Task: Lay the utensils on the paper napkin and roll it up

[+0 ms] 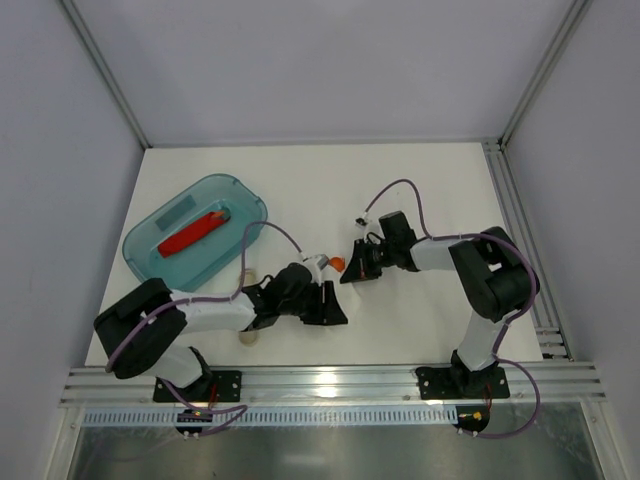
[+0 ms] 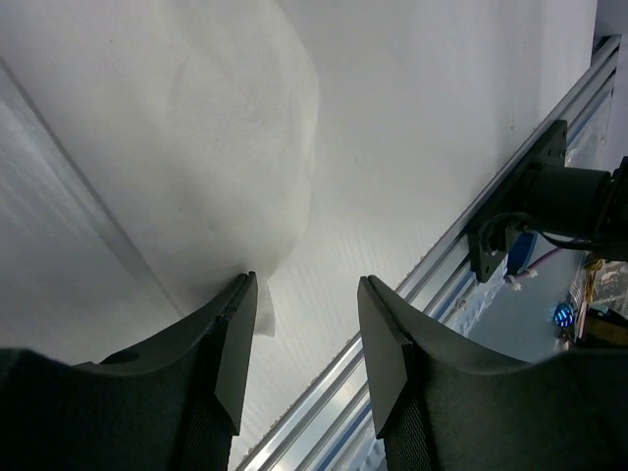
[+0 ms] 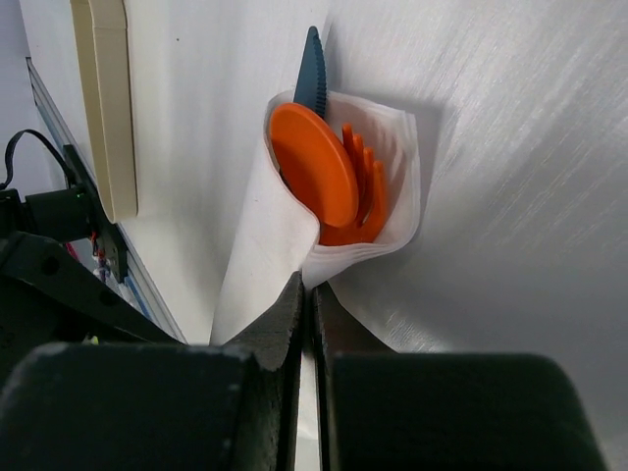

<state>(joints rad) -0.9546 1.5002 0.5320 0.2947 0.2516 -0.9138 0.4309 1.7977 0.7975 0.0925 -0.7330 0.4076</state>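
Observation:
The white paper napkin (image 3: 265,245) is folded around an orange spoon (image 3: 314,162), an orange fork (image 3: 368,191) and a dark teal knife (image 3: 312,74); their heads stick out of the open end. My right gripper (image 3: 312,294) is shut on the napkin's edge. In the top view the bundle (image 1: 320,264) lies mid-table between both grippers, with the right gripper (image 1: 352,268) at its right. My left gripper (image 2: 306,334) is open, its left finger (image 2: 231,343) against the napkin (image 2: 196,147); in the top view it (image 1: 328,302) sits just below the bundle.
A teal plastic tray (image 1: 240,195) stands at the left and holds a red piece (image 1: 192,233). A beige bar lies partly hidden under the left arm. The beige bar (image 3: 103,98) shows in the right wrist view. The metal rail (image 1: 330,382) runs along the near edge.

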